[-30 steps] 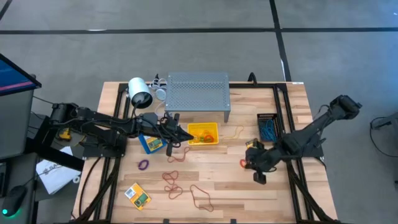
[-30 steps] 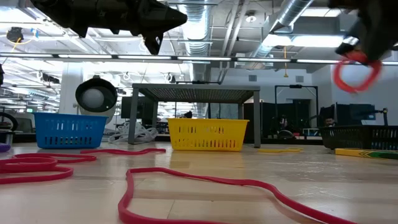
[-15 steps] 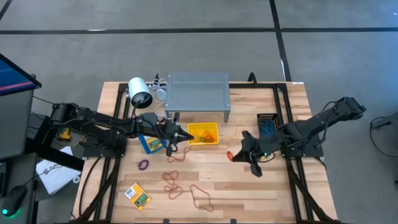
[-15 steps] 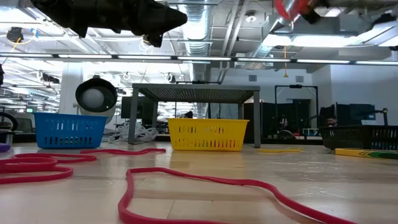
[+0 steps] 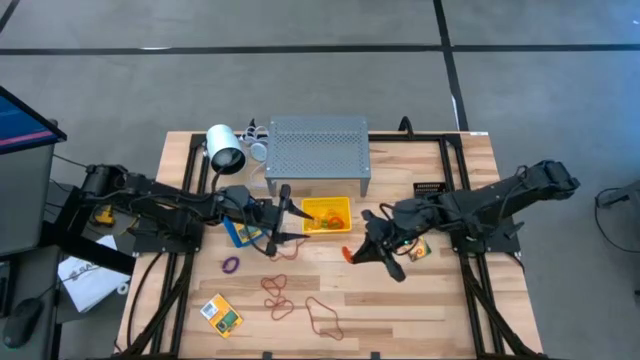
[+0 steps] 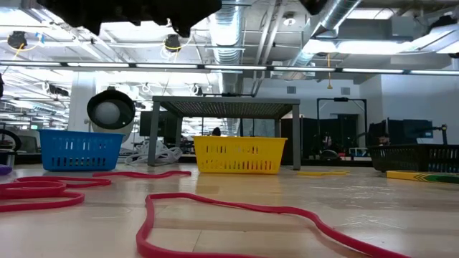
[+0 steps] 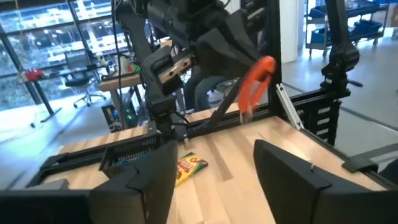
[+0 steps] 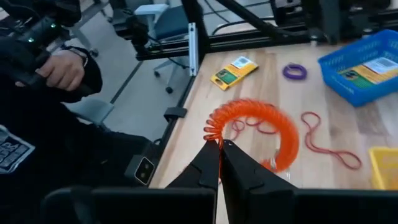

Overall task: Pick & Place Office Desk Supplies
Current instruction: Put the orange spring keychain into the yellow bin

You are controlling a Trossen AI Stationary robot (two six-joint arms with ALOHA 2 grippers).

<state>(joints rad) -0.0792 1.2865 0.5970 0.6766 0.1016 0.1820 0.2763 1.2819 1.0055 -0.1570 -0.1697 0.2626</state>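
Wooden counter [image 5: 400,300] seen from above, with 2 dark arms reaching toward its middle. Your right end effector [image 5: 358,251] has its fingers pressed together on an orange rubber band [image 5: 346,254], pinching it at 1 edge so the loop hangs free in the air. The right wrist view shows it as a thick, ribbed, bright orange ring [image 8: 255,134] held at the fingertips. It hovers just beside the yellow bin [image 5: 327,215], on the side nearer the counter's front edge and toward your right arm; the bin lies a short way off toward the grey shelf [image 5: 317,150] and your left arm. That short gap is what the drop depends on, in my judgement: the band is not yet over the bin.

Your left end effector [image 5: 279,215] sits between the blue bin [image 5: 241,229] and the yellow bin, fingers spread, holding nothing.

Loose red and brown bands [image 5: 277,290] and a purple one [image 5: 231,265] lie on the counter nearer the front, with a crayon box [image 5: 221,314] near the front left corner.
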